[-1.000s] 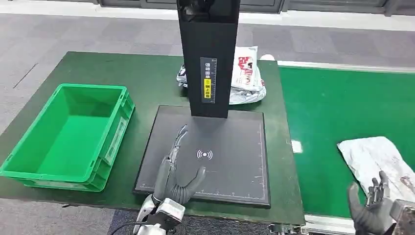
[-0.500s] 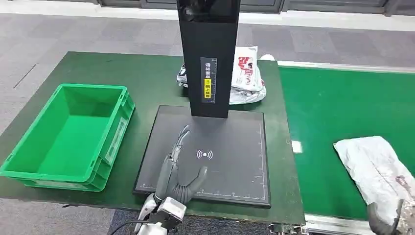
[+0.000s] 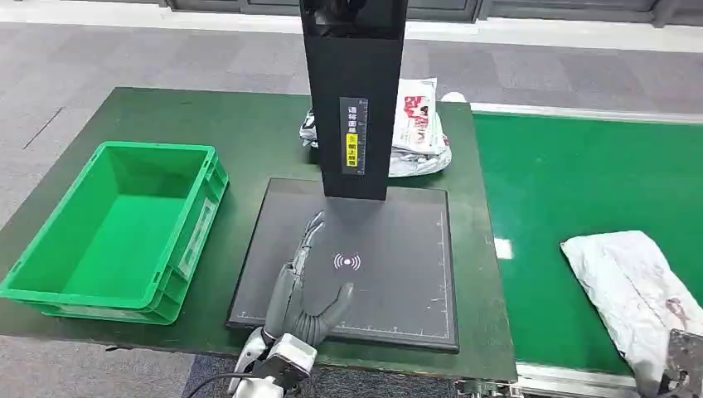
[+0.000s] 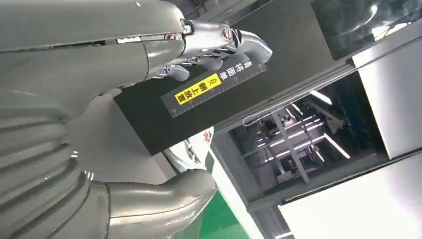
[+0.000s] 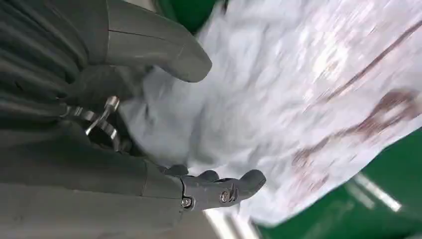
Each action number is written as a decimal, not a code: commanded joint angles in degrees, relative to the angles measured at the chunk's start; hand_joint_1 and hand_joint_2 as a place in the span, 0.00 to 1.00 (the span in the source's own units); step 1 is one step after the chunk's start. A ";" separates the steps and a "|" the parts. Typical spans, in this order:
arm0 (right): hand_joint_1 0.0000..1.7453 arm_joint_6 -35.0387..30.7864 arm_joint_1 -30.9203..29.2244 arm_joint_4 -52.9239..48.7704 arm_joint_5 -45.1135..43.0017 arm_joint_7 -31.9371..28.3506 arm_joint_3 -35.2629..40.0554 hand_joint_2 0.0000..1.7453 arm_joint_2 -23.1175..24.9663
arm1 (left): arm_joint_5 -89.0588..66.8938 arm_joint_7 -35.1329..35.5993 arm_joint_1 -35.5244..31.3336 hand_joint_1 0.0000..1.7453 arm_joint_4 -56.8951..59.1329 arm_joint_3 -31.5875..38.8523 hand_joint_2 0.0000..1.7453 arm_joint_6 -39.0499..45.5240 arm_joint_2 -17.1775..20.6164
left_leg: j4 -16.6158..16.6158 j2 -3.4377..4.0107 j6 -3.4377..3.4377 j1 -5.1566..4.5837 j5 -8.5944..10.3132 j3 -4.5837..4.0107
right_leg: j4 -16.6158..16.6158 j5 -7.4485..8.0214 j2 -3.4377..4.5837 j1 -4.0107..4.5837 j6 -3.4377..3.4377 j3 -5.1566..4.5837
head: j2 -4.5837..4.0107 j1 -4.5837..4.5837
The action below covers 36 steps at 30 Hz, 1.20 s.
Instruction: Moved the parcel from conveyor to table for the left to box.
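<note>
Overhead, green conveyor [image 3: 564, 174] beside darker table [image 3: 207, 141]; left robot hand [image 3: 303, 286] spread, right robot hand [image 5: 149, 124] unclear.

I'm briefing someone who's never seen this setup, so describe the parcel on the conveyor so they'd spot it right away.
Start at the bright green conveyor belt, to the right of the darker green table. At its near right end lies a crumpled white plastic parcel with faint reddish marks, and the right hand is at its near end. Unlike the parcels behind the black scanner post, it lies alone on the belt.
</note>
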 commanded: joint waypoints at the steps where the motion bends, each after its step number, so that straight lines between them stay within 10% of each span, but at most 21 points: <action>1: 0.00 -15.27 -7.65 23.34 22.04 7.64 -3.81 1.00 -7.22 | 0.47 1.38 -2.57 0.00 2.97 -4.33 1.00 -0.41 2.18 | -0.10 -0.09 -0.01 0.10 0.02 0.13 | -0.22 0.06 0.02 0.10 -0.04 0.24 | 0.00 0.00; 6: 0.00 -25.33 -14.16 28.22 35.08 14.24 1.81 1.00 -9.57 | 0.55 2.17 -2.49 0.00 2.66 -5.57 1.00 0.42 2.22 | -0.12 0.19 0.02 0.05 0.00 0.13 | -0.16 0.14 0.31 0.05 -0.07 0.10 | 0.00 0.00; 30: 0.00 -26.68 -19.11 31.35 39.69 15.07 5.06 1.00 -9.64 | 0.85 2.61 -2.93 0.00 2.99 -5.75 1.00 1.16 2.10 | -0.08 0.13 0.05 0.03 0.01 0.10 | -0.09 0.13 0.25 0.02 -0.04 0.11 | 0.00 0.00; 33: 0.43 -24.69 -19.83 29.22 39.88 14.66 7.11 1.00 -8.61 | 1.01 2.39 -2.87 0.00 3.56 -5.72 1.00 1.61 2.05 | -0.12 0.19 0.03 0.06 0.02 0.13 | -0.14 0.16 0.32 0.06 -0.06 0.12 | 0.00 0.00; 36: 0.03 -19.16 -20.70 31.71 40.77 15.10 10.56 1.00 -7.85 | 1.32 2.16 -3.12 0.00 4.07 -5.38 1.00 2.10 1.97 | -0.06 0.20 0.02 0.03 0.01 0.09 | -0.05 0.12 0.28 0.03 -0.04 0.09 | 0.00 0.00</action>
